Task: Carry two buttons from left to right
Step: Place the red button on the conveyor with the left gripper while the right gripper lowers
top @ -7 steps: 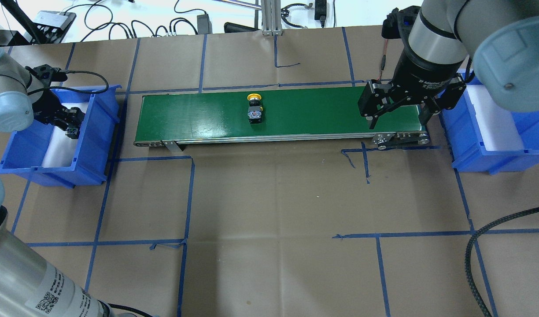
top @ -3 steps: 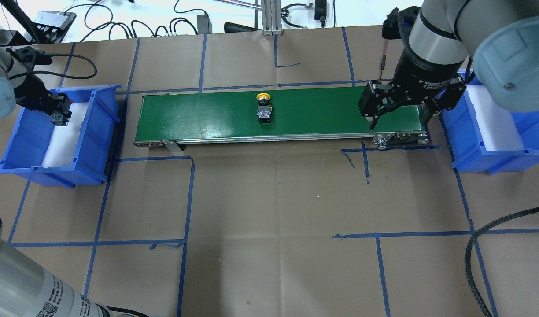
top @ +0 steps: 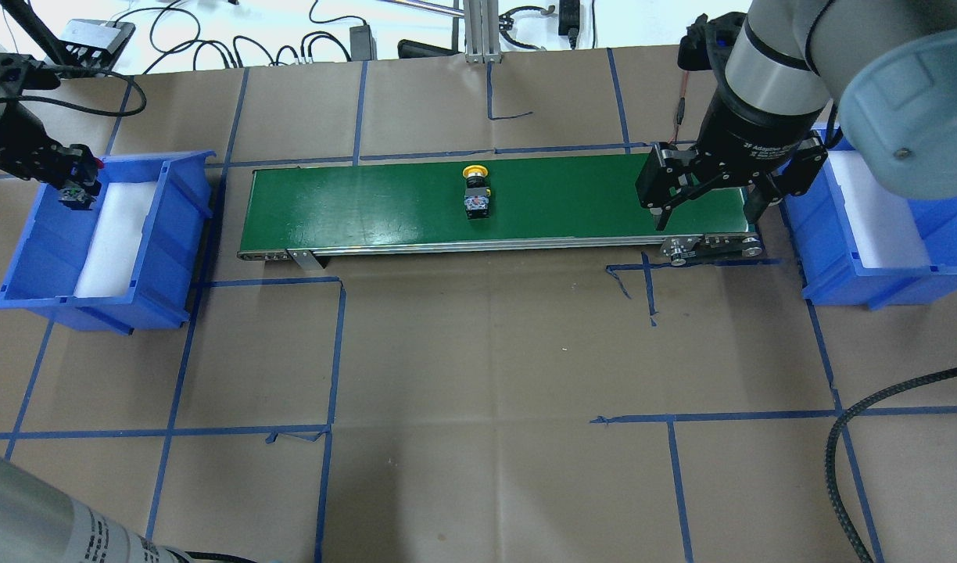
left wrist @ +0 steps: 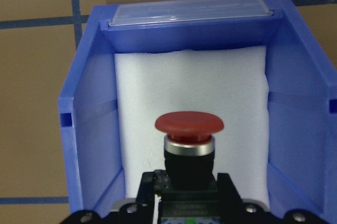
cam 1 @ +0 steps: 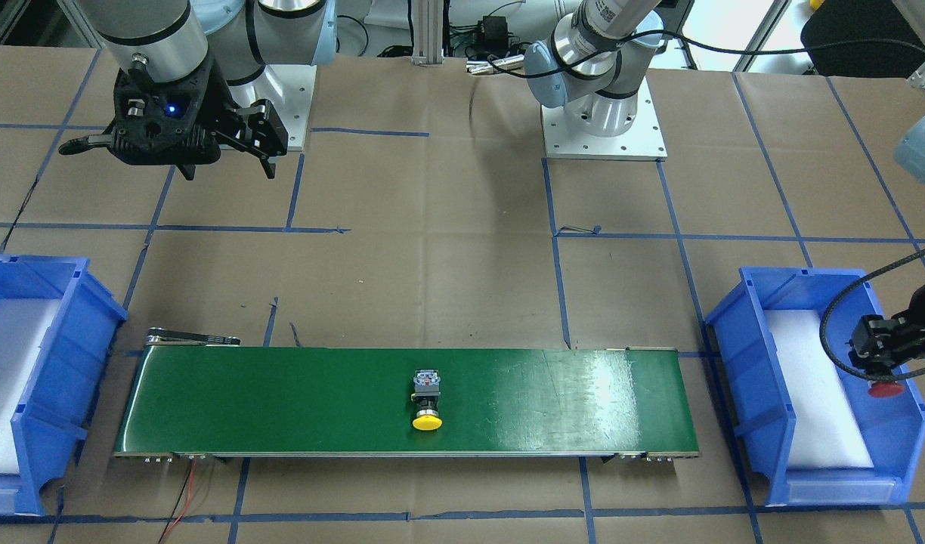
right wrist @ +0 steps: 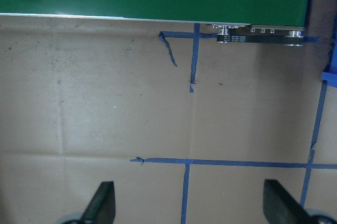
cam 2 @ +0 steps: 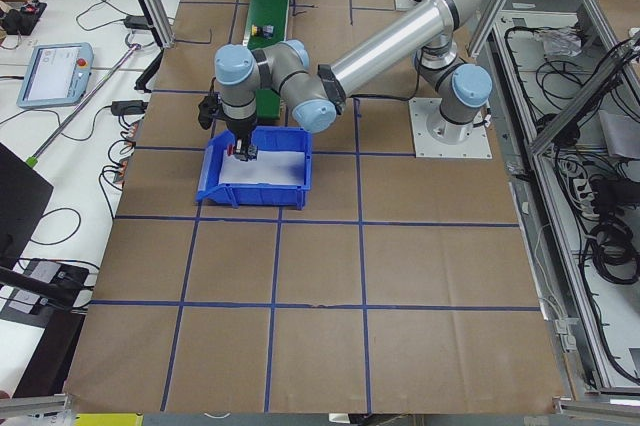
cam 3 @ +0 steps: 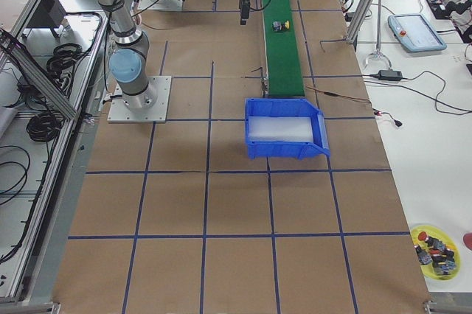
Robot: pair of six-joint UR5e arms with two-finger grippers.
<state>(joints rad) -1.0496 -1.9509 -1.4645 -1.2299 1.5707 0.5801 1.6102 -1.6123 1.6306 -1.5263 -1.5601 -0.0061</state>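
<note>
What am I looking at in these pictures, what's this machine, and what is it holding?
This is a two-armed robot at a paper-covered table, caught at one moment by several cameras: one above and behind the robot, one facing it, one at each end of the table, and one on each wrist. A green conveyor belt lies between two blue bins, the left bin and the right bin. A yellow button sits on the belt near its middle. The left gripper is shut on a red button, over the left bin. The right gripper hangs open at the belt's right end, holding nothing.
</note>
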